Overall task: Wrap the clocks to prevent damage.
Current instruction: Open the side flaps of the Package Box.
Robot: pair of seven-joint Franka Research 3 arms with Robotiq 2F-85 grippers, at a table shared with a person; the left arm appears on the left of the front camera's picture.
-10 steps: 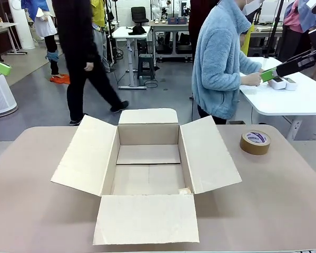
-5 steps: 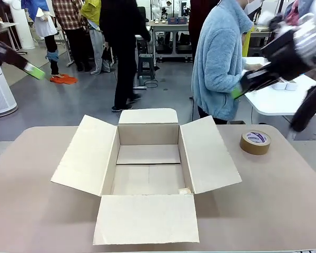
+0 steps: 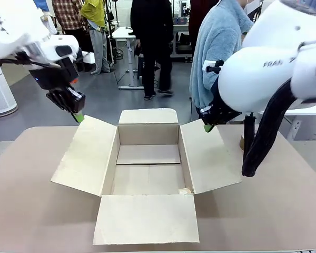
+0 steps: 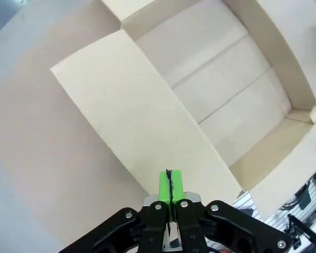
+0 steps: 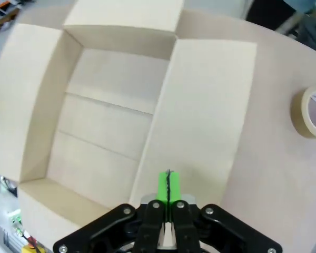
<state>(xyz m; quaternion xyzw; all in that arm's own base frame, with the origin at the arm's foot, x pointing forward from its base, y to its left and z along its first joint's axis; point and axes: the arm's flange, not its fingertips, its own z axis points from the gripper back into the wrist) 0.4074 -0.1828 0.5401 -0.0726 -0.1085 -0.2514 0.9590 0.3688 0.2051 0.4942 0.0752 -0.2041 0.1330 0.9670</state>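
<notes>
Clocks: whereabouts cannot be told. Cardboard box [image 3: 147, 133] stands open mid-bench [image 3: 284, 211], four flaps spread. Left pincer [image 3: 79, 117] clenched on nothing, green pads pressed together, above the left flap's far corner. Right pincer [image 3: 208, 127] likewise clenched, over the right flap's far edge. Tape roll [image 5: 313, 112] lies flat beside the right flap.

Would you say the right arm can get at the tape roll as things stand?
Probably yes: the right gripper, shut, hovers above the box flap, and the tape roll lies on open table just beyond it, with nothing between.
</notes>
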